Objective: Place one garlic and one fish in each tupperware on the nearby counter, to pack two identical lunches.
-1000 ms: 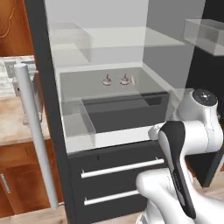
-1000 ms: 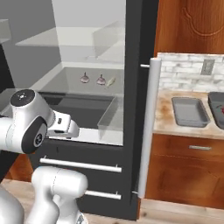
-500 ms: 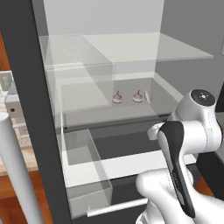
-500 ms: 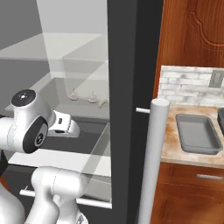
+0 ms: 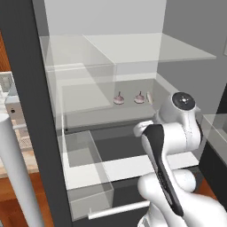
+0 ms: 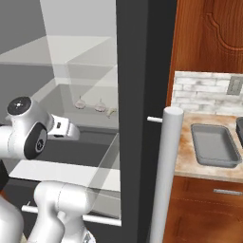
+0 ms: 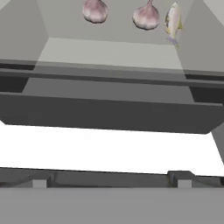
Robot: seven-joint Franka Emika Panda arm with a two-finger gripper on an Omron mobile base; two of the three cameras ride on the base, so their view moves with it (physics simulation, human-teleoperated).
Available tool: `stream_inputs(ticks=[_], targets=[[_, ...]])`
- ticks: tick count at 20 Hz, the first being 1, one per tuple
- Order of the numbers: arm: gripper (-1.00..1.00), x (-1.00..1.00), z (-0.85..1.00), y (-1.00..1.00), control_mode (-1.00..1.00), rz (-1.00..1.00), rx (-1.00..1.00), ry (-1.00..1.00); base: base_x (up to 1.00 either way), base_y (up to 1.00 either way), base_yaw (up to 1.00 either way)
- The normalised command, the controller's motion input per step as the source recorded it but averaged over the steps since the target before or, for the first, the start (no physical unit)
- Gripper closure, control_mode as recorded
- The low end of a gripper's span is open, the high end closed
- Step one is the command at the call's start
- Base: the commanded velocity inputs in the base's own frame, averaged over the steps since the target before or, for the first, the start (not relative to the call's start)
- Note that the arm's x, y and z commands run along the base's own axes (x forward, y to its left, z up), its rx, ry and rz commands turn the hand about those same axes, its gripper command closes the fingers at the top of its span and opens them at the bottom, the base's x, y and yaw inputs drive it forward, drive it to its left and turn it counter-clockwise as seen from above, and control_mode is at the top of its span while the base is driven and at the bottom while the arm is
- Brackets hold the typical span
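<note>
Compared with a second ago, the whole picture has shifted because the base drove closer to the open fridge, so its shelves look larger now; the food itself did not move. From the left base view, two garlic bulbs (image 5: 118,98) and (image 5: 139,98) sit on a glassy shelf (image 5: 88,111) with a pale fish (image 5: 149,97) just beside the right one. From the right base view, the lighter tupperware (image 6: 216,144) waits on the table (image 6: 190,166), probably kept near for short carrying. From the hand view, the fingers (image 7: 111,183) stand wide apart and hold nothing, pointing toward the garlic at the shelf's back.
</note>
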Motion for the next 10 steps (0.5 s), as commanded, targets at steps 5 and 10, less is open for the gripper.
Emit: stream_inputs(ticks=[5,10], targets=[[-1.00,0.60,0.05,0.05,-1.00,0.00,0.00,-0.06,0.00,0.00,0.00],[-1.00,0.54,0.12,0.00,-1.00,-0.02,0.01,-0.02,0.00,0.00,0.00]])
